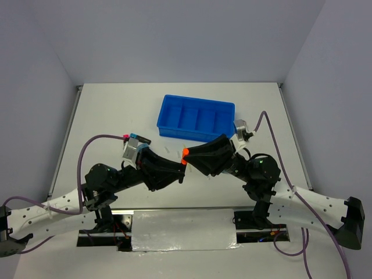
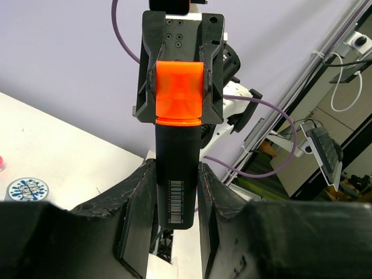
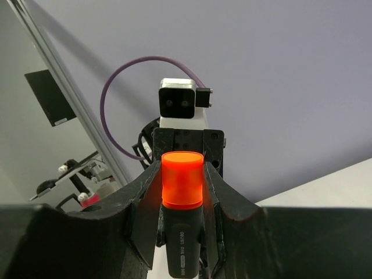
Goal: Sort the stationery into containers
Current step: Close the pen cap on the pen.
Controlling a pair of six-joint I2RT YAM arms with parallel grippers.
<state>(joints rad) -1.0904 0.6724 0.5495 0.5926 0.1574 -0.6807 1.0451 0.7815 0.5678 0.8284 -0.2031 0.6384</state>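
Highlighter (image 2: 177, 174) with a black barrel and an orange cap (image 2: 179, 90) hangs in the air above the white counter (image 1: 116, 110), caught between the two arms where they meet just in front of their bases. The left tool (image 1: 180, 167) is closed on the black barrel, and in its own wrist view its dark fingers (image 2: 136, 215) press against either side of the barcode strip. The right tool (image 1: 189, 156) comes in from the opposite side and is clamped on the cap end, its jaws sitting flush against both sides of the orange plastic in the left wrist view. Seen from the right wrist, the same cap glows between that tool's fingers (image 3: 145, 215), with the left arm's camera block directly behind it. From above, the two tools nearly touch tip to tip, with only the orange end showing between them. Beyond them, towards the far side of the counter, lies the bright-blue tray (image 1: 192, 132), its four compartments side by side, well apart from the held highlighter. A round blue-white roll (image 2: 27, 189) lies flat on the counter, at the lower left of the left wrist view.
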